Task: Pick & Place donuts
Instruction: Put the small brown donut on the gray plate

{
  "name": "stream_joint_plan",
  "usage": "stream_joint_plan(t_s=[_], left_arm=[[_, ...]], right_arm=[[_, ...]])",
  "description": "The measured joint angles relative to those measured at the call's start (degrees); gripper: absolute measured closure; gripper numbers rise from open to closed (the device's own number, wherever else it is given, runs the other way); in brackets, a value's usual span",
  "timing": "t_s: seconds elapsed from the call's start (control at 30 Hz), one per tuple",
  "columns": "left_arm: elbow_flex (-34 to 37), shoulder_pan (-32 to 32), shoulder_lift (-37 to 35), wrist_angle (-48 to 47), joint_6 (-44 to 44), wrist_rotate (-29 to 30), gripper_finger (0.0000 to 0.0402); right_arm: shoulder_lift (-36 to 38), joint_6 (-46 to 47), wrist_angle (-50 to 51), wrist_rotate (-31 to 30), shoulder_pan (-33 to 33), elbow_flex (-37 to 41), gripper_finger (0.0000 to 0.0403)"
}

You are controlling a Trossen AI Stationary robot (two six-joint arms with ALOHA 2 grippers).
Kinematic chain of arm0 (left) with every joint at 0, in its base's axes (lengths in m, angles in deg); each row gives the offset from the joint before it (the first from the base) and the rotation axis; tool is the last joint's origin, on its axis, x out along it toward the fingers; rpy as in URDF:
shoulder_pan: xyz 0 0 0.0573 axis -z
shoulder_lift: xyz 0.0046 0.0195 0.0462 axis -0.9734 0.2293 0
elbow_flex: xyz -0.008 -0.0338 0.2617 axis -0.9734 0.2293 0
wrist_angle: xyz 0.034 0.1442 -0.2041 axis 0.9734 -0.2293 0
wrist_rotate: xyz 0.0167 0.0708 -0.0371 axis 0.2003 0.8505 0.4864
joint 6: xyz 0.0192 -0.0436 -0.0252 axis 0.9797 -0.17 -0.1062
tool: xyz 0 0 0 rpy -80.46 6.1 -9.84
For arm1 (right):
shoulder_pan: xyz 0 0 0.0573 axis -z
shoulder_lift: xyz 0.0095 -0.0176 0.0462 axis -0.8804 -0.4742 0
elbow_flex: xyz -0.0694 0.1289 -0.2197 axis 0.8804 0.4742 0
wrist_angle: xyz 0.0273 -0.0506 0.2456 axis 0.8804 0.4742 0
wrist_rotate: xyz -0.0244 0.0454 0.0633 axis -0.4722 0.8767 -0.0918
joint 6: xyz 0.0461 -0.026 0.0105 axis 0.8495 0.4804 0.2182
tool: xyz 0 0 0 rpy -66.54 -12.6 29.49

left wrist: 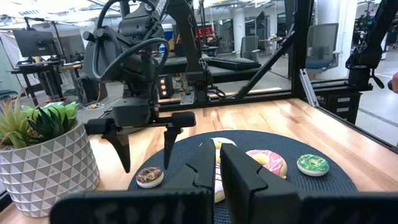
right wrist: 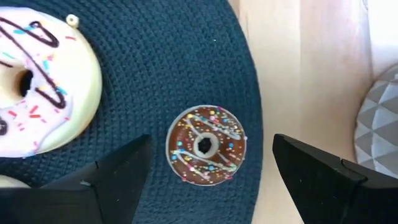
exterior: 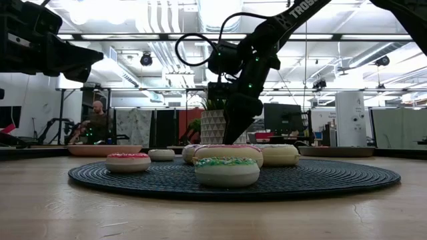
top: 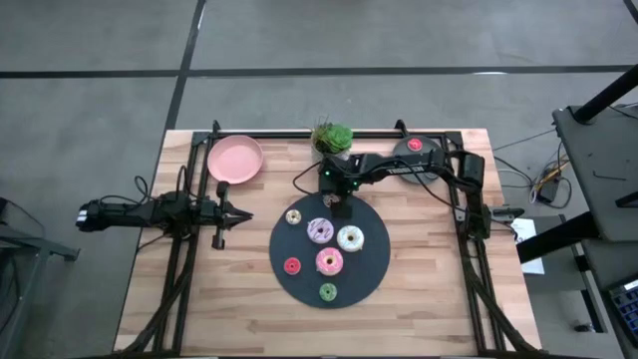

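From above, the right gripper [top: 340, 206] hangs wide open over the far edge of the round dark mat [top: 371, 279], holding nothing. Seven donuts [top: 329, 261] lie on the mat below and in front of it. The left gripper [top: 236, 214], shut and empty, waits off the mat.

From low down, a green donut [exterior: 227, 171] looks thick and smooth.

In the right wrist view, a small brown donut [right wrist: 206, 145] with sprinkles sits between the fingers [right wrist: 118, 171] on the woven mat.

Woven, matt dark mat [right wrist: 186, 68]; pale wooden table [top: 429, 299]; glossy frosted donuts [top: 329, 261].
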Motion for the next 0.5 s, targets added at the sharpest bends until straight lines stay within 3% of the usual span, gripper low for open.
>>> stream_joint_plan(t_s=[0.5], left_arm=[[0.0,0.02,0.0,0.0,0.02,0.0,0.0402]], right_arm=[[-0.26,-0.03,-2.53,0.36,0.31,1.17,0.0076]])
